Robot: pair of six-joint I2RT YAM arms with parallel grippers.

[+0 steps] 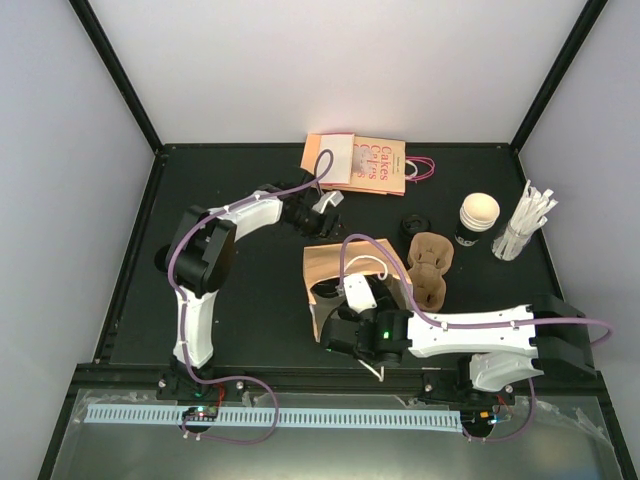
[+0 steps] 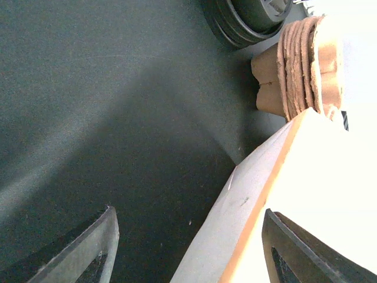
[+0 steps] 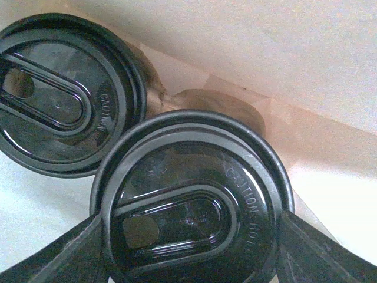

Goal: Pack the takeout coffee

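Coffee cup (image 3: pixel 194 194) sits clamped in the right gripper (image 3: pixel 189 236) inside the bag (image 3: pixel 265 47), second cup (image 3: pixel 59 94) at ten o'clock — left gripper (image 2: pixel 188 212) gapes empty astride the rim (image 2: pixel 259 177), steadying perhaps.

A robot test cell, this one, a lab rig through and through. Plain white walls (image 1: pixel 350 60) and black frame struts (image 1: pixel 117 75) box in a black table (image 1: pixel 250 310). The left arm (image 1: pixel 200 260) and right arm (image 1: pixel 480 335) are bolted at its near edge, by a white slotted cable strip (image 1: pixel 270 415). Takeaway stock lies about. A printed paper bag (image 1: pixel 370 165) sits just beyond the left claw (image 1: pixel 328 205). A pulp cup carrier (image 1: pixel 430 265) and wrapped straws (image 1: pixel 525 225) lie out past the right claw (image 3: pixel 188 253), which clasps the takeout coffee (image 3: pixel 188 194) inside a brown bag (image 1: pixel 330 265).
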